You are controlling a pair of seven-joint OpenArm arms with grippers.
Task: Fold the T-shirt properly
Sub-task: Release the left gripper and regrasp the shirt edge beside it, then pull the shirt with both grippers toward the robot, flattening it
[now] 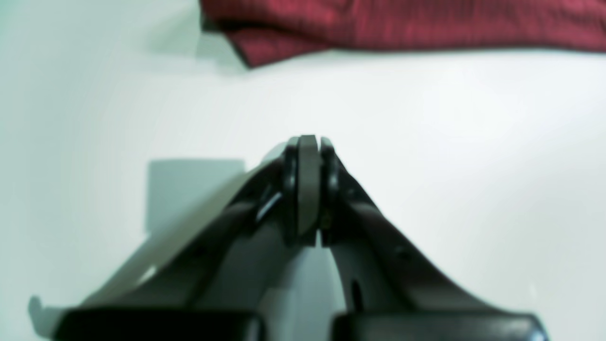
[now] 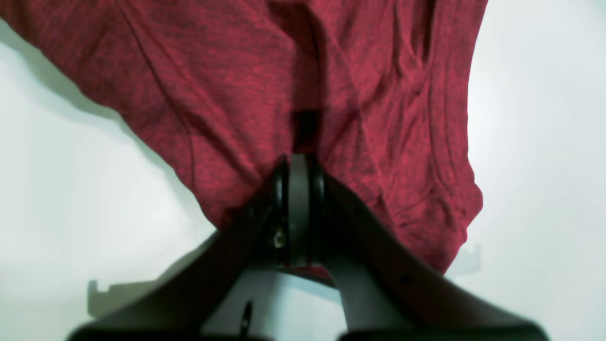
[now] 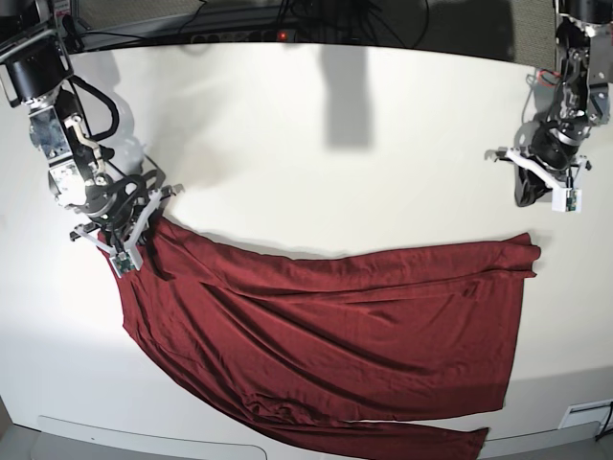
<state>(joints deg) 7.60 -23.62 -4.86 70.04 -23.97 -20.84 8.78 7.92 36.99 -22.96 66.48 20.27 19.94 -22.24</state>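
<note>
White table (image 3: 287, 144) bears the wrinkled, spread maroon T-shirt (image 3: 335, 326).

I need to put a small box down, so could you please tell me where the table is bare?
The table is bare behind the T-shirt, between the right gripper and left gripper. The front is crowded with cloth.

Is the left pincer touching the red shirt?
Apart. In the left wrist view, the shut left pincer has bare white table between its tips and the shirt; the base view shows the gap too.
</note>
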